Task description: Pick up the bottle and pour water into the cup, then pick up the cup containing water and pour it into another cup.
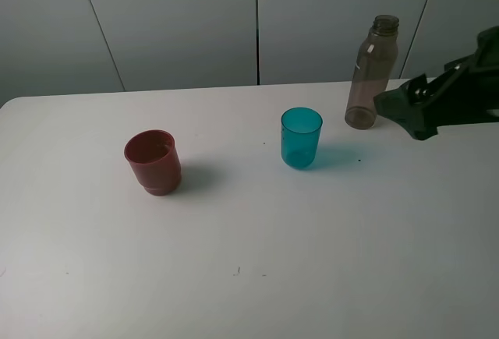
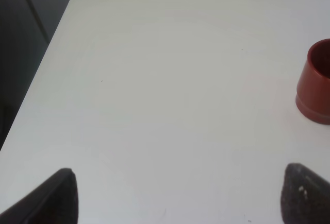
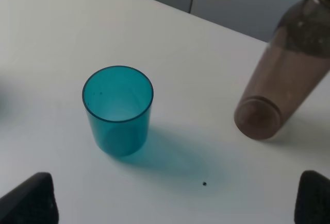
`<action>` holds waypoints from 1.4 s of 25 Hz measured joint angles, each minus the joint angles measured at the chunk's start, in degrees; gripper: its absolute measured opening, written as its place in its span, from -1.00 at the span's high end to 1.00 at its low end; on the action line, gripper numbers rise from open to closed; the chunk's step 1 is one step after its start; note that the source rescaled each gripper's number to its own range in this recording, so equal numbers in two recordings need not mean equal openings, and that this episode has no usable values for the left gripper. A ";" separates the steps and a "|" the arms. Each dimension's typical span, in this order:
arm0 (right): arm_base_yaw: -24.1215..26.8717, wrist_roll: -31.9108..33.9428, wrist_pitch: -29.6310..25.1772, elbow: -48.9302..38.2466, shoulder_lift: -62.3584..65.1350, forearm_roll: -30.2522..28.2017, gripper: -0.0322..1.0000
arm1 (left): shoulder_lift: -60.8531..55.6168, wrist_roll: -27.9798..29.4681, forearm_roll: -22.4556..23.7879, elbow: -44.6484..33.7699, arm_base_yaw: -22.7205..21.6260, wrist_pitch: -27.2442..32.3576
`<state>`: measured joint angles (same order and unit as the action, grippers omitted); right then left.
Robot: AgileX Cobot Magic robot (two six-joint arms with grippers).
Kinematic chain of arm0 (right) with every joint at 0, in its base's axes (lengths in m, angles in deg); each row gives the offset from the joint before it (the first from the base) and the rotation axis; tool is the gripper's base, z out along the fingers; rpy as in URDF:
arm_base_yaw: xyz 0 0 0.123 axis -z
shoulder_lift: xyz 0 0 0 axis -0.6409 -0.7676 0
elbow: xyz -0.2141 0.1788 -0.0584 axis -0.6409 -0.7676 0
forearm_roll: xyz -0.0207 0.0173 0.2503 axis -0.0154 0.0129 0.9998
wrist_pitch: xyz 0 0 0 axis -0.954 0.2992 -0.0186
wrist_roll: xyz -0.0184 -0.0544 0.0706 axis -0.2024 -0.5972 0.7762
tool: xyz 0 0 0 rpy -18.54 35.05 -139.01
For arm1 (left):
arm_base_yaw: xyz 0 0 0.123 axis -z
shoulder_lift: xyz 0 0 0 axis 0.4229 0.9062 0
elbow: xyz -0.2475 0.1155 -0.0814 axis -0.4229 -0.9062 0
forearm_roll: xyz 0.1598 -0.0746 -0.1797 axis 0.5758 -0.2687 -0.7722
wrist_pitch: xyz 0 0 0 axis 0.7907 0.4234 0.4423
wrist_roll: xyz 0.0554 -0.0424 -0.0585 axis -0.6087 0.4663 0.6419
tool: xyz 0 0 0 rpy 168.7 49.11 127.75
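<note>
No readable writing, brand or label on any object. The bottle [image 1: 373, 74] has pale speckles on its upper body in the right wrist view, too small to tell whether they are print or droplets.

Right gripper [image 1: 399, 111] comes in from the right edge of the high view, held above the white table [image 1: 249, 277], fingers pointing left toward the bottle's lower half. Well short of the bottle, not touching. Jaws spread wide, nothing between them; in the right wrist view the two dark fingertips [image 3: 31, 198] sit at opposite edges of the picture with bare table between.

Left gripper [image 2: 178, 193]: arm not seen in the high view. Its wrist view shows two dark fingertips [image 2: 56, 195] far apart, over bare table near the table's rounded corner, holding nothing.

Bottle stands upright, uncapped, near the back edge of the table on the right side. The teal cup [image 1: 301, 138] stands upright in front and to the left of the bottle, apart from it. The red cup [image 1: 153, 162] stands upright well to the left of the teal cup. Small dark speck [image 3: 204, 184] on the table beside the teal cup's shadow.
</note>
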<state>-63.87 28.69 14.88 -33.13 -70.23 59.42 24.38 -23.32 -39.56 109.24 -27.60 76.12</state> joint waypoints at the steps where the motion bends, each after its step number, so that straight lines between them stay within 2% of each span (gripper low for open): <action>1: 0.00 0.00 -4.60 0.85 2.31 0.00 -0.99 | 0.00 0.00 0.00 0.00 0.00 0.00; 6: 0.00 0.00 -22.56 1.78 15.31 1.87 -0.99 | 0.00 0.00 0.00 0.00 0.00 0.00; 9: 0.00 -0.10 -31.10 1.86 22.53 2.79 -0.99 | 0.00 0.00 0.00 0.00 0.00 0.00; 12: 0.00 -0.10 -36.73 1.52 30.21 3.02 -0.99 | 0.00 0.00 0.00 0.00 0.00 0.00; 15: 0.00 -0.10 -38.96 -0.40 38.36 3.02 -0.99 | 0.00 0.00 0.00 0.00 0.00 0.00; 19: 0.00 -0.10 -39.28 -3.05 49.04 3.02 -0.99 | 0.00 0.00 0.00 0.00 0.00 0.00; 28: 0.46 -0.92 -38.32 -4.19 50.60 4.27 -0.99 | 0.00 0.00 0.00 0.00 0.00 0.00; 31: 4.24 -0.92 -38.23 -4.19 50.69 4.27 -0.99 | 0.00 0.00 0.00 0.00 0.00 0.00; 35: 13.07 -1.09 -38.23 -4.19 50.69 4.27 -0.99 | 0.00 0.00 0.00 0.00 0.00 0.00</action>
<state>-50.80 27.60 -23.35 -37.31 -19.54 63.69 24.38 -23.32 -39.56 109.24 -27.60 76.12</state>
